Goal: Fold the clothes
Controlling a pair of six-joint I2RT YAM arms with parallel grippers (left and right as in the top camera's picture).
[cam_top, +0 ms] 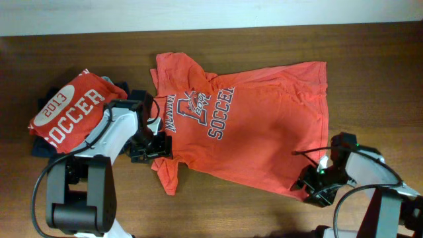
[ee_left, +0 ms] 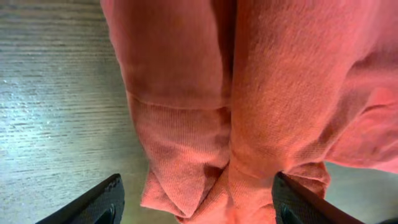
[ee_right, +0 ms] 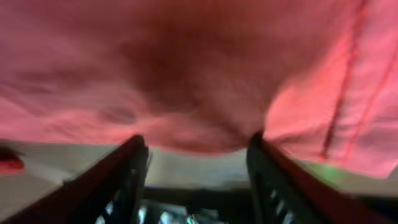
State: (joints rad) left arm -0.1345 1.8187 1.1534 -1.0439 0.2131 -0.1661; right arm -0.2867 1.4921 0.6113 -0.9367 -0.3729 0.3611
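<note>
The orange-red T-shirt lies spread across the middle of the table, print up, collar to the left and hem to the right. My left gripper is open at the shirt's near sleeve; in the left wrist view the bunched sleeve hem sits between my spread fingers. My right gripper is open at the shirt's near hem corner; in the right wrist view the hem edge lies just beyond the fingertips, with bare table between the jaws.
A red shirt printed "2013 SOCCER" lies folded on a stack of dark garments at the left. A pale wall strip runs along the table's far edge.
</note>
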